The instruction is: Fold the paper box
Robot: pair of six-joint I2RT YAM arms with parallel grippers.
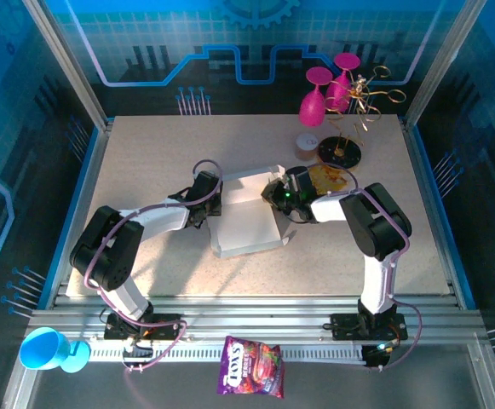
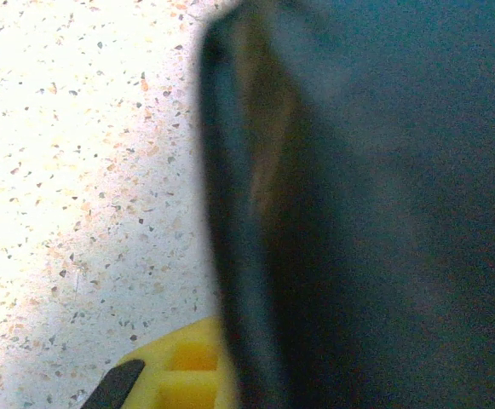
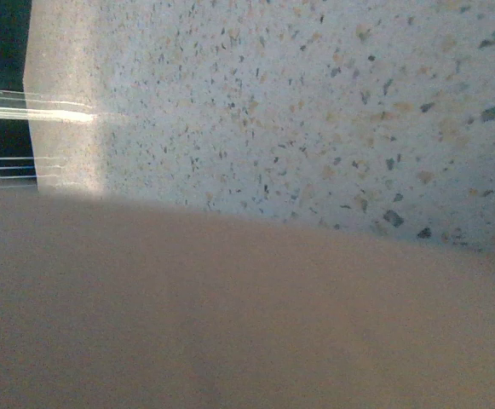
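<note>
The left claw sat at the left edge of the paper box, and I read it as closed. Its wrist camera gave me a dark, blurred wall close to the lens, so I could not tell whether any cardboard was pinched between the fingers.

The box lay near the middle of the bench, partly formed, with a broad flat panel toward the near edge and lighter flaps standing up at its far end. Its long axis ran roughly from the far edge to the near edge, with the flap end pointing away from me.

I judged it light and thin, stiff along its panels but ready to buckle anywhere off a crease. It would probably slide on the speckled top if it were pushed without a counter-hold. The sensible places to take it looked like a flap edge or a wall near a fold line, not the middle of a panel.

The right claw was at the far-right flaps. Its wrist view was a pale blur of cardboard, and I could not tell whether it stood open or closed.
</note>
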